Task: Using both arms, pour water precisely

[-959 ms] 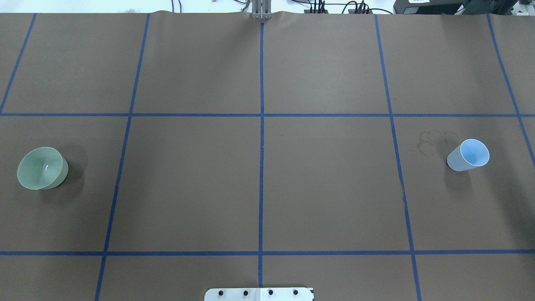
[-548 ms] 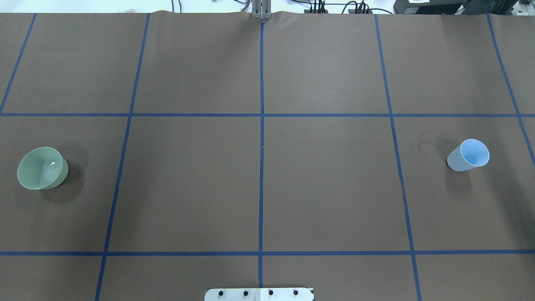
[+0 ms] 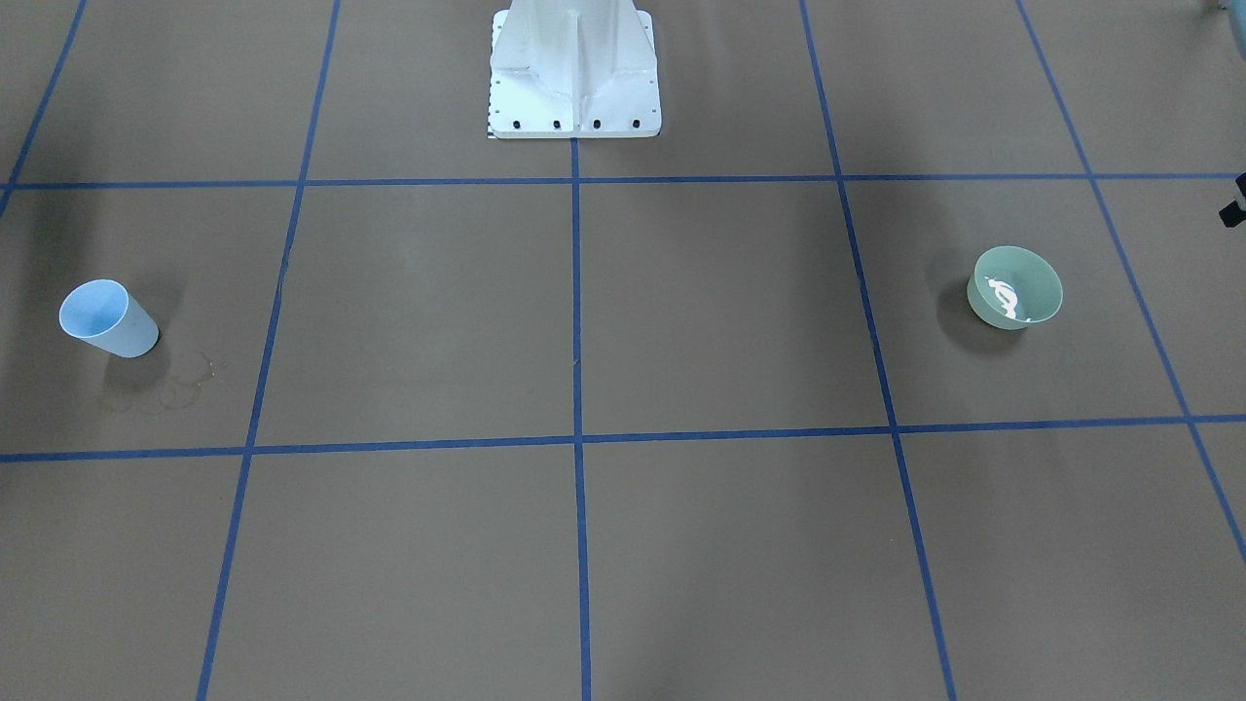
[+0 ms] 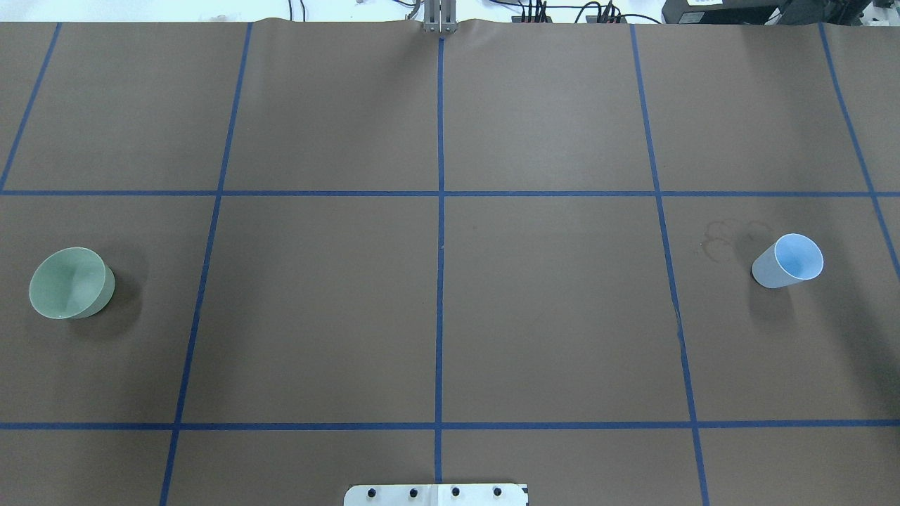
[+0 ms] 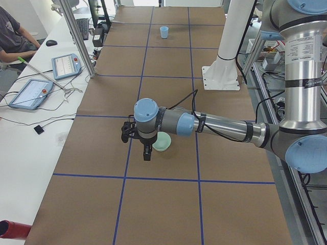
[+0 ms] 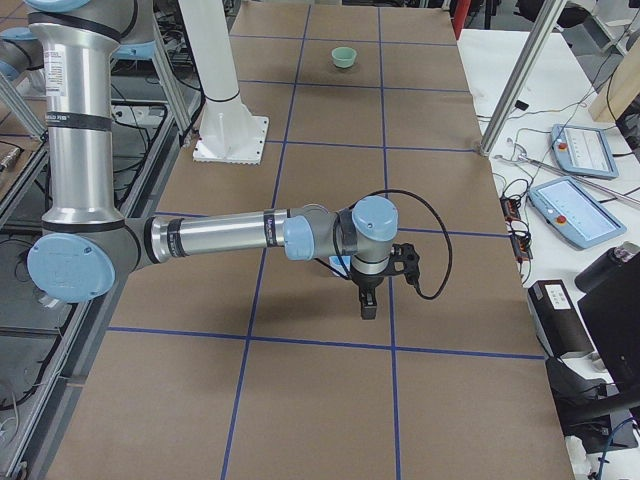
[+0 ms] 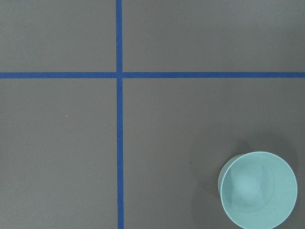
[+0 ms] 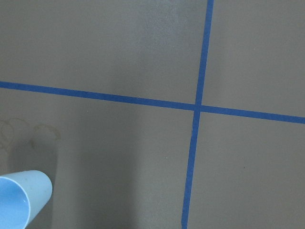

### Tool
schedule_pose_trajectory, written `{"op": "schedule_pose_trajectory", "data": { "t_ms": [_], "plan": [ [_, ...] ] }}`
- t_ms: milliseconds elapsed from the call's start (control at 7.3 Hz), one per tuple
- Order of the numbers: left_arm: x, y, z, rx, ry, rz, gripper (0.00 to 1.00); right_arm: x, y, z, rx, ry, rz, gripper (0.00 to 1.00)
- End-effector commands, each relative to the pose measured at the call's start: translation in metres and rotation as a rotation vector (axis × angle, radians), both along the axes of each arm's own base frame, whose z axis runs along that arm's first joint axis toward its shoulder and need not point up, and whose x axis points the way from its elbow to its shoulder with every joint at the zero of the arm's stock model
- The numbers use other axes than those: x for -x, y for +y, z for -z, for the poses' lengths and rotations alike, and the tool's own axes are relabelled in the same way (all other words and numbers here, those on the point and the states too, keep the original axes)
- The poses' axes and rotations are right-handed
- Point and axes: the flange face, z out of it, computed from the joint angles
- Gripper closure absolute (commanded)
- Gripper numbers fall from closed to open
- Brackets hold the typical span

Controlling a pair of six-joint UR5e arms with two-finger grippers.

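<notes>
A green bowl [image 4: 70,282] stands at the table's left; in the front view [image 3: 1014,288] white glints of water [image 3: 1003,297] show inside it. It also shows in the left wrist view [image 7: 259,191]. A light blue cup [image 4: 791,260] stands upright at the table's right and shows in the right wrist view [image 8: 19,198]. My left gripper [image 5: 147,153] hangs beside the bowl [image 5: 163,143], seen only from the side. My right gripper [image 6: 367,308] hangs beside the cup, seen only from the side. I cannot tell whether either is open or shut.
The white pedestal [image 3: 574,88] stands at the table's near middle. Dried ring stains [image 4: 724,235] lie beside the cup. Blue tape lines [image 4: 439,281] grid the brown cover. A person and tablets [image 5: 30,92] are at a side bench.
The white glint inside the green bowl shifted and then vanished from the overhead view. Bowl and cup have not moved.
</notes>
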Motion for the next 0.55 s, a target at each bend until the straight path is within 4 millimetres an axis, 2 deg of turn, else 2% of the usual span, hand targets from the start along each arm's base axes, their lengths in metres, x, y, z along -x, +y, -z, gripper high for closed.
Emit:
{"op": "schedule_pose_trajectory", "data": {
  "t_ms": [0, 137, 411],
  "plan": [
    [0.005, -0.003, 0.005, 0.024, 0.003, 0.041, 0.0, -0.01, 0.002, 0.004, 0.005, -0.009, -0.017, 0.0],
    [0.013, -0.001, 0.001, 0.034, 0.003, 0.058, 0.0, -0.01, 0.002, 0.006, 0.002, -0.011, -0.017, 0.0],
    [0.018, -0.003, 0.006, 0.022, 0.004, 0.068, 0.0, -0.01, 0.002, 0.006, -0.003, -0.005, -0.017, 0.0]
  ]
}}
